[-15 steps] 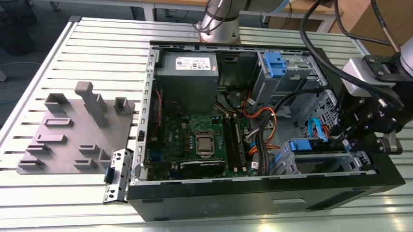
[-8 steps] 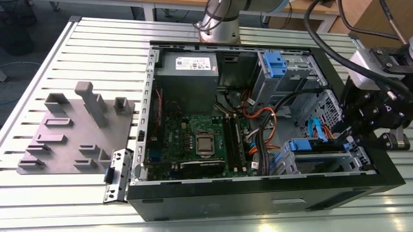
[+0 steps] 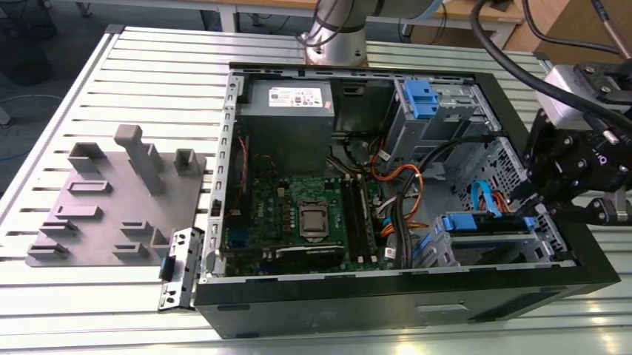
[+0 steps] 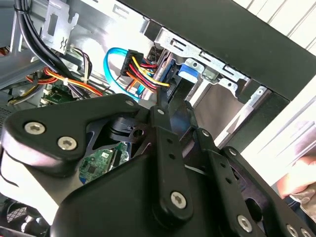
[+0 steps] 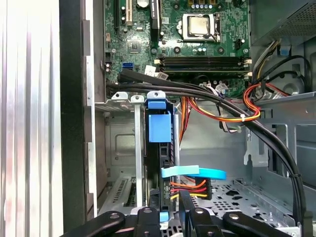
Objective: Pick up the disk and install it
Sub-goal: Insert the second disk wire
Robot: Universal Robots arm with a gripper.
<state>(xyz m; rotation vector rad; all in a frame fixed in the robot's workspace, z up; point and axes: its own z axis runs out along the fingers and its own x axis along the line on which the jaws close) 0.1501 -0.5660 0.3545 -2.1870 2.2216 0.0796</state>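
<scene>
In the exterior view, the gripper (image 3: pixel 538 211) is seen at the drive cage (image 3: pixel 513 248) in the corner of the computer case (image 3: pixel 395 310), where the disk (image 3: pixel 472 222) sits edge-on. In the second wrist view, the cable bundle (image 4: pixel 143 69) lies beside the fingers (image 4: pixel 165 106) and could be snagged. In the first wrist view, the jaws appear open at the disk (image 5: pixel 159 148); slight tilt could jam it against the cage rails.
</scene>
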